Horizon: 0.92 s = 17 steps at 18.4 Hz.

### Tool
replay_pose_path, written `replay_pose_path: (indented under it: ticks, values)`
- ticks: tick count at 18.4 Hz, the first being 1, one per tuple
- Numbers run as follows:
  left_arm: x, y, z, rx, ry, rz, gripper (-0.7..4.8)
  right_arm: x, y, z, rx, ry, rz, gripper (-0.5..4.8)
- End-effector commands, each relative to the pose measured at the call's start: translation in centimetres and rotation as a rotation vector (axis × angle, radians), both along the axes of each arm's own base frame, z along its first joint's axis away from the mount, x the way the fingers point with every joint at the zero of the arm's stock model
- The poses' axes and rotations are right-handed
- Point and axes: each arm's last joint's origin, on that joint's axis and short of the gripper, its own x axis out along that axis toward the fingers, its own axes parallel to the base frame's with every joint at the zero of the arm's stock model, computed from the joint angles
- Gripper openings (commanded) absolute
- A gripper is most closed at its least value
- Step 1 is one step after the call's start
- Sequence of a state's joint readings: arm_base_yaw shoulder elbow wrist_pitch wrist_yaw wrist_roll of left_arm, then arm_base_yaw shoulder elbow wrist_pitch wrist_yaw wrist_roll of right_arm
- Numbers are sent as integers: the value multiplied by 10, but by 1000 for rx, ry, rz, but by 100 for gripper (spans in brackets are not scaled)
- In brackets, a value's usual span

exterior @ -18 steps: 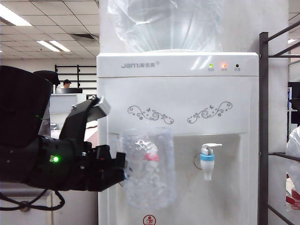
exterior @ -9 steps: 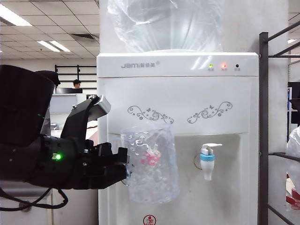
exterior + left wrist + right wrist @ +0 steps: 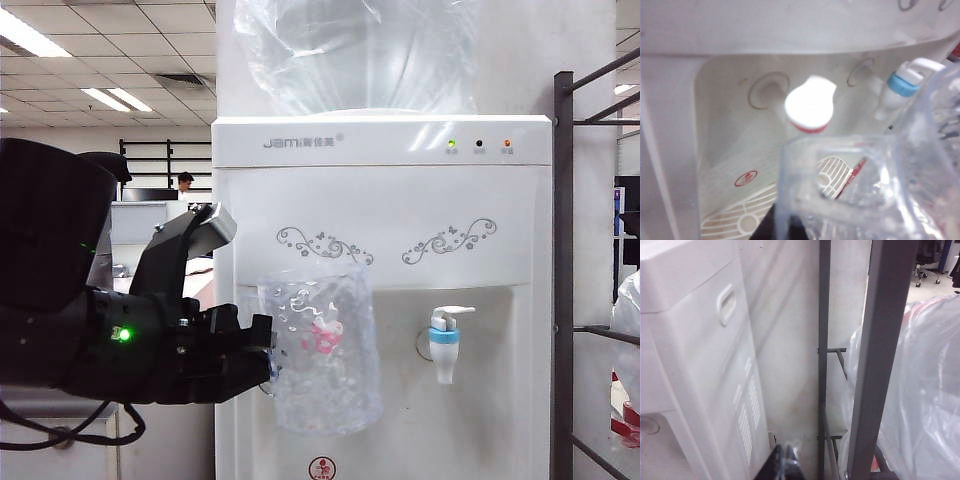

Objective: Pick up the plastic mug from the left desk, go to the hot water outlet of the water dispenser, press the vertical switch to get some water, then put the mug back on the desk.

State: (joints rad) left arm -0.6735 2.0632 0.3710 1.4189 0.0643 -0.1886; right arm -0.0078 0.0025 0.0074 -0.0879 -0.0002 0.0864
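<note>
The plastic mug (image 3: 322, 350), clamped in the left gripper (image 3: 268, 358), now sits as high against the water dispenser (image 3: 385, 290) as one second ago and leans a little, with its rim tipped toward the gripper. The hot water outlet (image 3: 326, 335) shows through the mug wall in the same place as before. On the dispenser panel the middle red indicator light (image 3: 479, 144) is now dark and the right light (image 3: 507, 144) glows orange.

At ten o'clock you see an open office: a tiled ceiling (image 3: 150, 60) with long lit light panels (image 3: 28, 33), and a person (image 3: 185, 181) behind a far counter (image 3: 135, 215). At three o'clock stands a dark metal rack (image 3: 563, 270) beside a pale wall (image 3: 585, 40).
</note>
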Motion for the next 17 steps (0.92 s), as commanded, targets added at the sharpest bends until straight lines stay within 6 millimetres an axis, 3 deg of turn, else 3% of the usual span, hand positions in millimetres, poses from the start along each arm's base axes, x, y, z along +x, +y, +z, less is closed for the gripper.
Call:
replay_pose_path:
  ticks: [1,7,13,17]
  values:
    - [1,-1,4,-25,-26,-3,-5,0,0,1,3,-14,-1,3]
    - [1,-1,3,-15,-24,2,-5,0,0,1,3,-14,-1,3]
    - [6,-9,-8,238,-66,-25,-5,0,0,1,3,-14,-1,3]
    - [3,-6,-20,492,-96,-139,-5,0,0,1,3,-13,-1,3]
